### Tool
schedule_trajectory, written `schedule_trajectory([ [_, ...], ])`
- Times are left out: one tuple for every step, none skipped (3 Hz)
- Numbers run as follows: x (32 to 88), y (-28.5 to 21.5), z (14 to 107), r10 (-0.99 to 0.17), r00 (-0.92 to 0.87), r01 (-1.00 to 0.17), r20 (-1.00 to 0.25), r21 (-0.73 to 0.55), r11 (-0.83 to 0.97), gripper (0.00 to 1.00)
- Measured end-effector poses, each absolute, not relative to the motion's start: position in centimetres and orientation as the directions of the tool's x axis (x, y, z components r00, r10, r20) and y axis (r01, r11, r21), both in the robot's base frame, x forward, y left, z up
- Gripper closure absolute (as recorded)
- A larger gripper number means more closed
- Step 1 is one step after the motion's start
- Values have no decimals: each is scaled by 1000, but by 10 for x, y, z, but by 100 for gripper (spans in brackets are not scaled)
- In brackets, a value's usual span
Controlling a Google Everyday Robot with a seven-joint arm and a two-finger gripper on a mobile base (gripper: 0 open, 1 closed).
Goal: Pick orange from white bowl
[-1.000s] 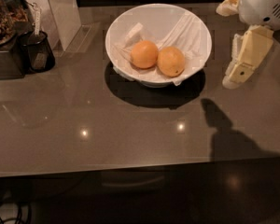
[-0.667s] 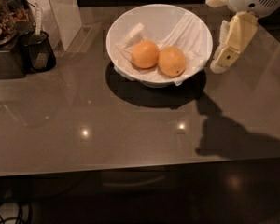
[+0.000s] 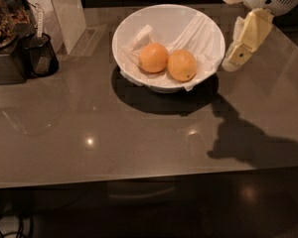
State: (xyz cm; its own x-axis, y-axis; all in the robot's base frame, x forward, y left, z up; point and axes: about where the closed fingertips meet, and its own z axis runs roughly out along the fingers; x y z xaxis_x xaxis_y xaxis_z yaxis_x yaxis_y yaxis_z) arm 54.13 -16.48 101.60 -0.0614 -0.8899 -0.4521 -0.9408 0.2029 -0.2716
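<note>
Cream gripper [image 3: 232,58] just right of the smooth white bowl [image 3: 164,7] — empty, fully open — oval orange [image 3: 182,65] inside.

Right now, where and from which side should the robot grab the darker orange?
From above, pinching the orange across its near and far sides. The paler fruit touches its left, and the white bowl rises between it and the gripper outside.

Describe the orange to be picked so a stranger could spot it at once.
On the grey table stands a white bowl lined with cloth, holding two fruits. The orange is the right one, nearer the gripper that hangs just outside the bowl's right rim. It is deeper orange and more oval than the rounder, paler fruit beside it.
</note>
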Motion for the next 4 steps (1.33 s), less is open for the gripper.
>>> schedule_trajectory([
  [573,-170,1007,-867,-88,-942,-490,-242,233,0],
  [600,-166,997,-854,-95,-948,-512,-216,235,0],
  [604,-165,998,-851,-91,-945,-517,-224,238,19],
  [604,-165,998,-851,-91,-945,-517,-224,238,42],
])
